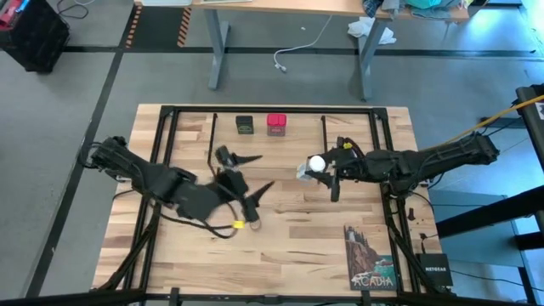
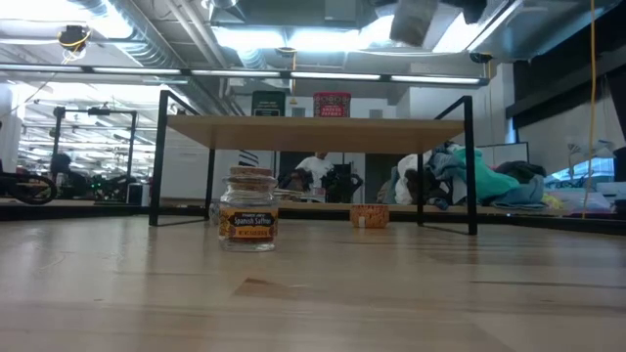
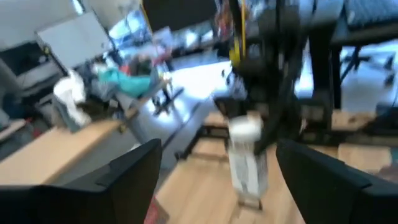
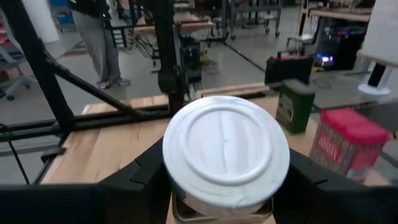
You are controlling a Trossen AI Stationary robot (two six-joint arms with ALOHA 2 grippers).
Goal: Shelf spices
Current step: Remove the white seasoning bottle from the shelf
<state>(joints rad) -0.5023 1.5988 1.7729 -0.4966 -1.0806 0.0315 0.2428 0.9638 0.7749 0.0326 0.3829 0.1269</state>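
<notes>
My right gripper (image 4: pixel 227 186) is shut on the white-capped clear jar (image 1: pixel 316 161), held high over the table's middle just in front of the shelf (image 2: pixel 313 130). The dark square tin (image 1: pixel 245 125) and the red square tin (image 1: pixel 276 124) stand on the shelf's plank. The tiny jar with a tan lid (image 2: pixel 248 210) rests by its base on the tabletop in front of the shelf. My left gripper (image 3: pixel 217 186) stands open, left of the held jar, with nothing between its fingers. My right gripper pinches the clear jar's body just under the white cap (image 4: pixel 226 149), one finger on each side. The fingers lie about level and come from the table's right side. The jar stands upright, cap up, lifted clear of the table.
An Acadia booklet (image 1: pixel 370 255) lies at the table's near right corner, with a small dark box (image 1: pixel 432 270) beside it on the edge. The shelf's thin black legs (image 2: pixel 470 166) stand on the tabletop. A person (image 4: pixel 99 43) stands in the room beyond.
</notes>
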